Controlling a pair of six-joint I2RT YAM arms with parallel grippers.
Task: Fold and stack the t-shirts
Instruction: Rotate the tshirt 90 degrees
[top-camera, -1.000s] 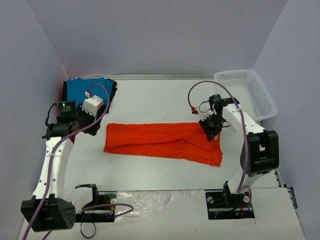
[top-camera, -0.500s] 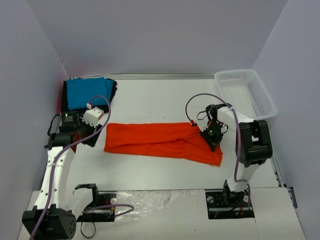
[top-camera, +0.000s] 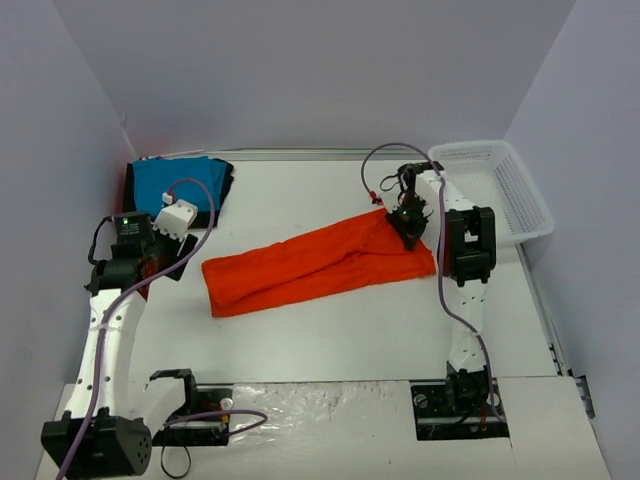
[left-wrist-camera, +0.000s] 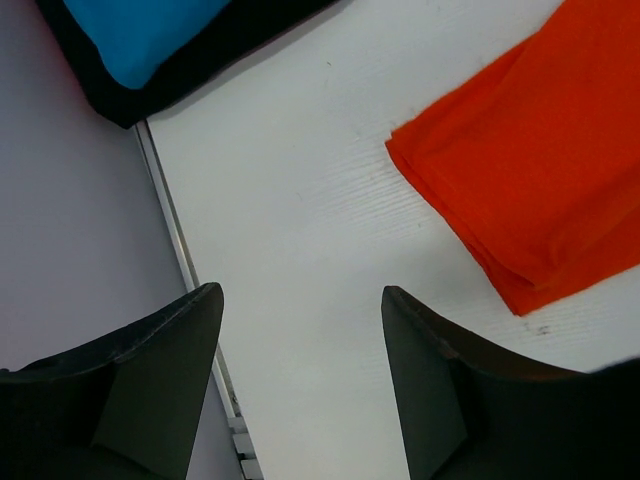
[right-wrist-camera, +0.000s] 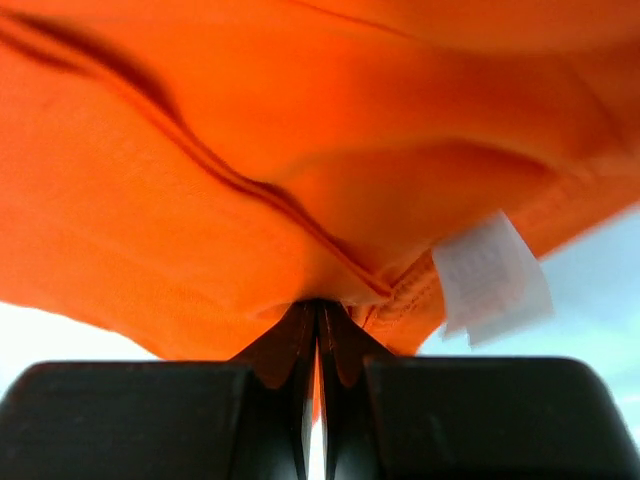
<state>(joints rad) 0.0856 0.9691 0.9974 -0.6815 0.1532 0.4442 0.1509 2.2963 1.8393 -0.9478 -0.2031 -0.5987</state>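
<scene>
The right gripper (right-wrist-camera: 318, 320) pinched the three-o'clock end of the orange-red t-shirt (top-camera: 310, 265), a strip lying across mid-table, so the fold would likely go best carried low toward the spread, empty left gripper (left-wrist-camera: 300, 300) at nine o'clock, near the turquoise t-shirt (top-camera: 170, 185) on the black t-shirt (top-camera: 224, 182) at ten; the white basket (top-camera: 520, 195) at two looked empty.

Black t-shirt (top-camera: 224, 182) mostly under turquoise t-shirt (top-camera: 168, 182)
</scene>
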